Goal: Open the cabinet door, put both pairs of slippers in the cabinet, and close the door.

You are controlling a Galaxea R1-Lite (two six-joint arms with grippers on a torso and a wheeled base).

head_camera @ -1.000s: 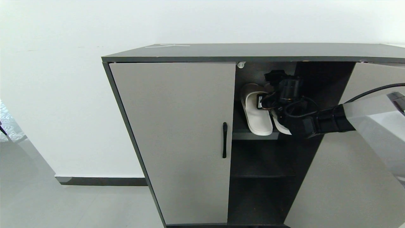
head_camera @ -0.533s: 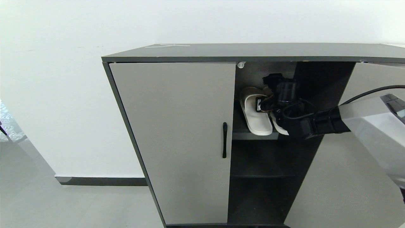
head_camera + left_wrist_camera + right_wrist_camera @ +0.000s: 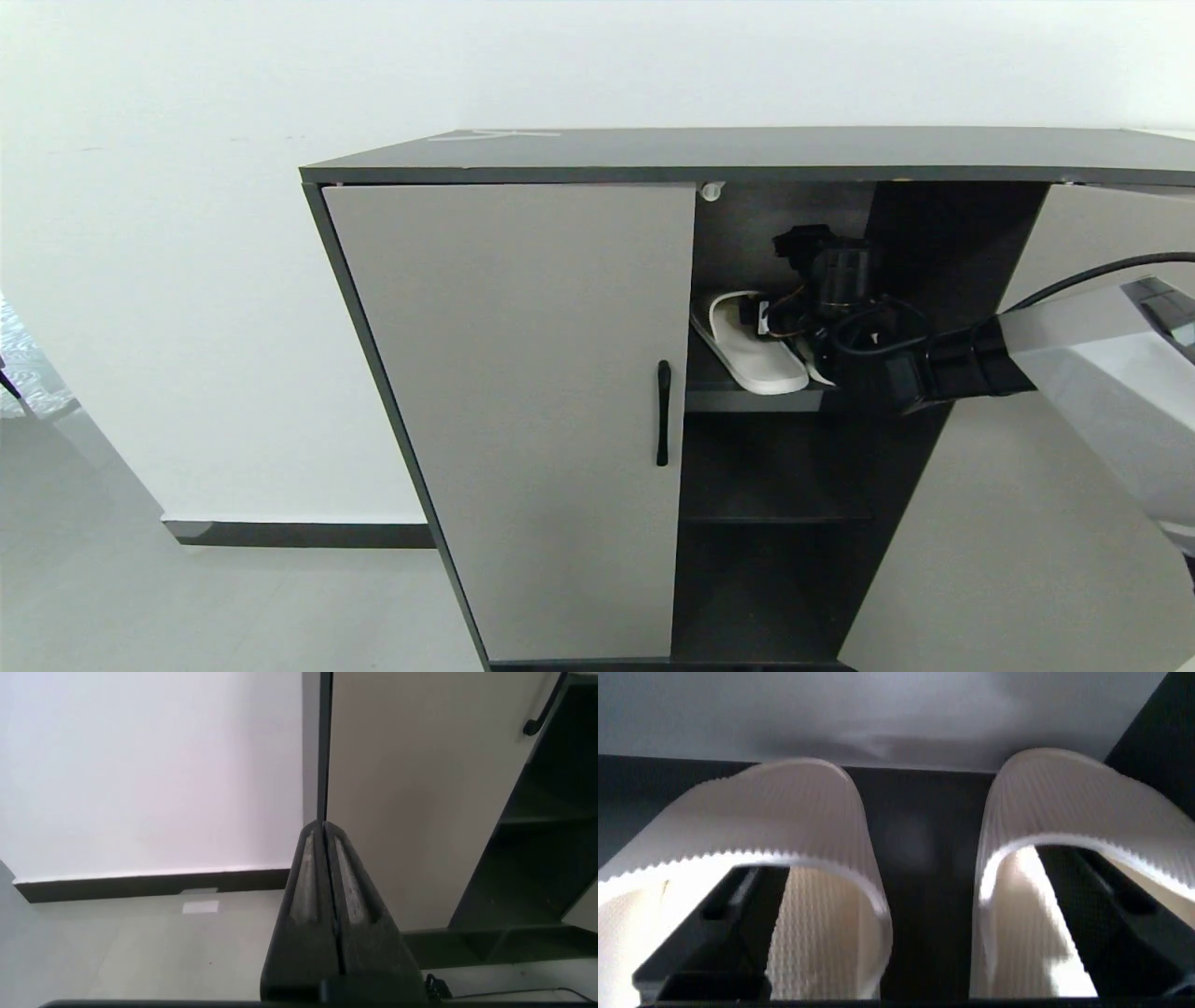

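Note:
A pair of white slippers [image 3: 754, 362] lies flat on the upper shelf [image 3: 747, 399] of the dark cabinet [image 3: 747, 149]. My right gripper [image 3: 792, 322] is inside that compartment, right at the slippers. In the right wrist view one black finger sits under the strap of one slipper [image 3: 785, 812] and the other finger [image 3: 1120, 905] under the strap of the second slipper [image 3: 1074, 793]. A dark gap shows between the two slippers, and the right gripper [image 3: 924, 933] stands open. My left gripper [image 3: 323, 835] is shut on nothing, low in front of the cabinet's left edge.
The left door [image 3: 513, 373] with its black handle [image 3: 663, 411] is closed. The right door [image 3: 1027, 523] stands swung open beside my right arm. The lower shelves [image 3: 775, 513] are dark and bare. Grey floor [image 3: 140, 943] and a white wall lie to the left.
My right gripper has lowered, and the slippers have gone from tilted up on their heels to lying flat on the upper shelf. The left arm has not moved.

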